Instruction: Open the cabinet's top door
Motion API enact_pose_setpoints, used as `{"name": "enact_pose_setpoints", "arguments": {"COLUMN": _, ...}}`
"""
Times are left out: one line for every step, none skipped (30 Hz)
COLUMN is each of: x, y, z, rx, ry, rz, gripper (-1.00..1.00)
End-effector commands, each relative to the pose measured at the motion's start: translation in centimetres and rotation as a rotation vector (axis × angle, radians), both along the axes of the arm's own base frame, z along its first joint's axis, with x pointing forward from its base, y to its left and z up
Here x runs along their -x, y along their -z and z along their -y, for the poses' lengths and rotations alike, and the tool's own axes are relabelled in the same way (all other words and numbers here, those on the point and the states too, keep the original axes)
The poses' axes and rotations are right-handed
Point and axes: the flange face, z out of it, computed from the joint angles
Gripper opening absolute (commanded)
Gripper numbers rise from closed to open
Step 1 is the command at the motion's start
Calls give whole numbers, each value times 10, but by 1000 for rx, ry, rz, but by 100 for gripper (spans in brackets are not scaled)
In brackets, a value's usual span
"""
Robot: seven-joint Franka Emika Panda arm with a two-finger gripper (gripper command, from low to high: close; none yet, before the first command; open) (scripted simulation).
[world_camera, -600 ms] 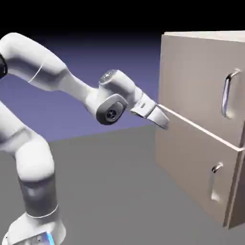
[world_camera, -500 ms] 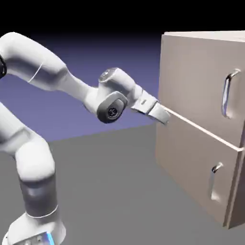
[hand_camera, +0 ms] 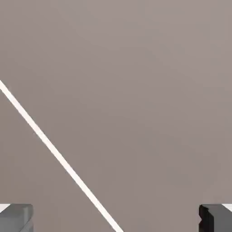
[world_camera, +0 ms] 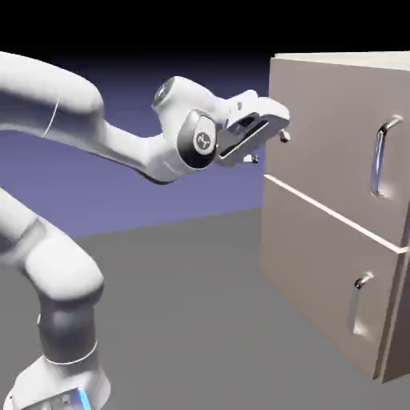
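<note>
- Raised from the seam between the two panels to the upper panel's level, the gripper [world_camera: 268, 138] is now seen at the near edge of the cabinet [world_camera: 320, 240], its fingers spread wide and nothing held between them.
- The top door [world_camera: 328, 136] is shown shut, flush with the cabinet's front; its long silver bar handle [world_camera: 384, 156] is set at the far side of the panel, well apart from the hand.
- Beige panel is all that fills the hand view, crossed by a pale diagonal seam [hand_camera: 59, 156], with both grey fingertips [hand_camera: 16, 217] at the bottom corners.
- The lift is judged an approach only: the handle is not yet reached, and a sideways reach across the door appears required.
</note>
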Motion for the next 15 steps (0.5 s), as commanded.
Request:
{"name": "enact_pose_setpoints", "arguments": {"x": 1, "y": -4, "z": 1, "rx": 42, "ry": -22, "rz": 18, "gripper": 100}}
{"name": "enact_pose_setpoints", "arguments": {"x": 2, "y": -9, "z": 2, "rx": 83, "ry": -44, "rz": 37, "gripper": 100}}
{"name": "enact_pose_setpoints", "arguments": {"x": 2, "y": -13, "z": 4, "rx": 125, "ry": -64, "rz": 55, "gripper": 100}}
{"name": "enact_pose_setpoints", "arguments": {"x": 3, "y": -17, "z": 6, "rx": 167, "ry": -84, "rz": 73, "gripper": 100}}
{"name": "enact_pose_setpoints", "arguments": {"x": 4, "y": -20, "z": 8, "rx": 209, "ry": -103, "rz": 91, "gripper": 100}}
{"name": "enact_pose_setpoints", "arguments": {"x": 5, "y": -24, "z": 10, "rx": 252, "ry": -121, "rz": 109, "gripper": 100}}
{"name": "enact_pose_setpoints", "arguments": {"x": 5, "y": -27, "z": 12, "rx": 294, "ry": -138, "rz": 127, "gripper": 100}}
{"name": "enact_pose_setpoints", "arguments": {"x": 6, "y": -30, "z": 15, "rx": 337, "ry": -154, "rz": 144, "gripper": 100}}
{"name": "enact_pose_setpoints", "arguments": {"x": 6, "y": -32, "z": 17, "rx": 379, "ry": -170, "rz": 161, "gripper": 100}}
{"name": "enact_pose_setpoints", "arguments": {"x": 6, "y": -35, "z": 20, "rx": 422, "ry": -184, "rz": 177, "gripper": 100}}
{"name": "enact_pose_setpoints", "arguments": {"x": 7, "y": -37, "z": 23, "rx": 465, "ry": -199, "rz": 194, "gripper": 100}}
{"name": "enact_pose_setpoints", "arguments": {"x": 7, "y": -39, "z": 26, "rx": 508, "ry": -212, "rz": 209, "gripper": 100}}
{"name": "enact_pose_setpoints", "arguments": {"x": 7, "y": -40, "z": 29, "rx": 552, "ry": -225, "rz": 225, "gripper": 100}}
{"name": "enact_pose_setpoints", "arguments": {"x": 7, "y": -42, "z": 33, "rx": 595, "ry": -237, "rz": 240, "gripper": 100}}
{"name": "enact_pose_setpoints", "arguments": {"x": 7, "y": -43, "z": 37, "rx": 638, "ry": -248, "rz": 254, "gripper": 100}}
